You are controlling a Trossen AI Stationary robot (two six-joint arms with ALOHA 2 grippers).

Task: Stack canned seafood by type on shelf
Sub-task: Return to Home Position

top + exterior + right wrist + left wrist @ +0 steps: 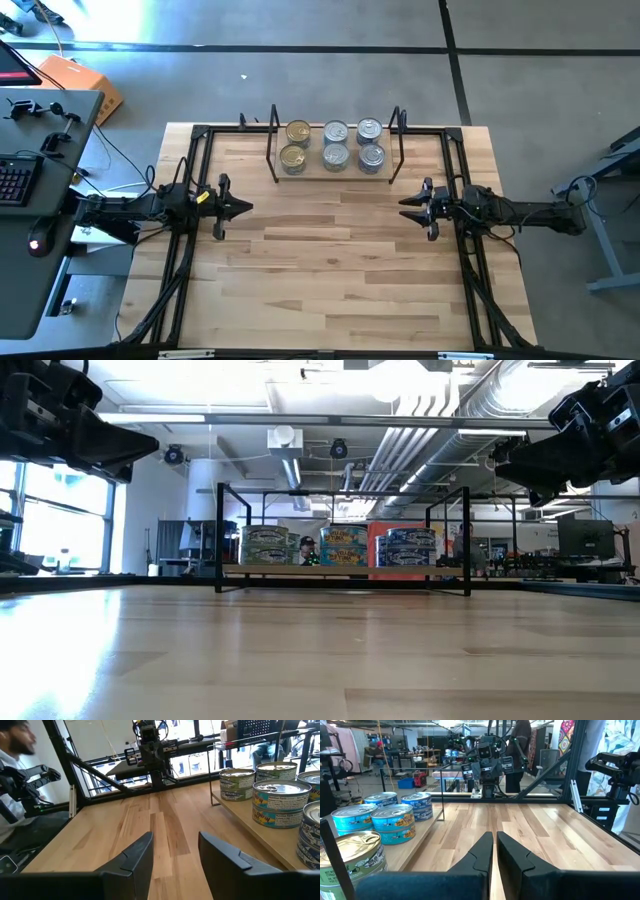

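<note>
All the canned seafood (335, 146) in view stands on the shelf (450, 569) in six short stacks. The two gold-lidded stacks are nearer the left gripper (243, 207) and the four silver ones nearer the right gripper (405, 206). No tin lies on the worktop (330, 270) between the fingers. The left fingers are pressed almost together on nothing; the right fingers are spread and empty. Both hang well apart from the shelf. The stacking looks finished, and only parking the arms seems left.

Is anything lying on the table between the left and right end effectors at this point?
No. In the high view, only bare tabletop lies between the left end effector and the right end effector. The shelf with its tins stands farther back.
</note>
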